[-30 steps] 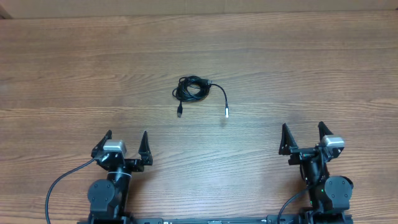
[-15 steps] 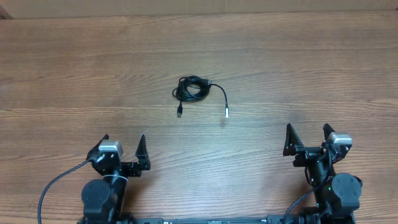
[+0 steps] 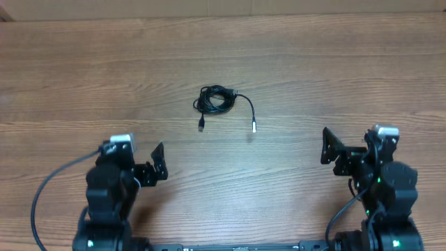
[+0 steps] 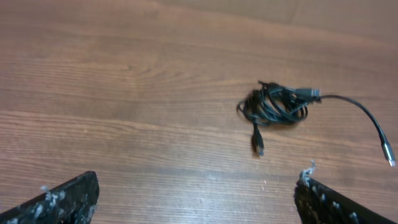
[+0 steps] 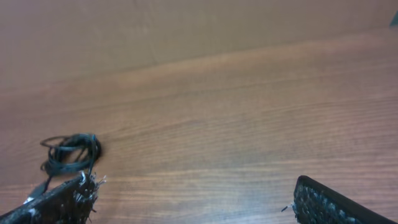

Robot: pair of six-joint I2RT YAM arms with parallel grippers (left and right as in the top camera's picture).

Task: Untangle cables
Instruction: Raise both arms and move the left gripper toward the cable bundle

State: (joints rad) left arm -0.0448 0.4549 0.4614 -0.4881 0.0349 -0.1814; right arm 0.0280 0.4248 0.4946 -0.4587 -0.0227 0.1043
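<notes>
Approach step, nothing gripped. Left pincer (image 4: 198,180) and right pincer (image 5: 193,182) both apart, empty. Cable bundle (image 3: 214,100) coiled mid-bench (image 3: 348,70). Next move, likely: reach in, pinch silver-tipped plug end (image 3: 254,126).

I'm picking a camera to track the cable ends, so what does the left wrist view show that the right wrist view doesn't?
Left wrist only: the silver-tipped plug. Right wrist only: nothing more of the cables; just more table to their right. Both: the coiled cables, the short plug end, the wooden table, and open jaws at the bottom corners.
</notes>
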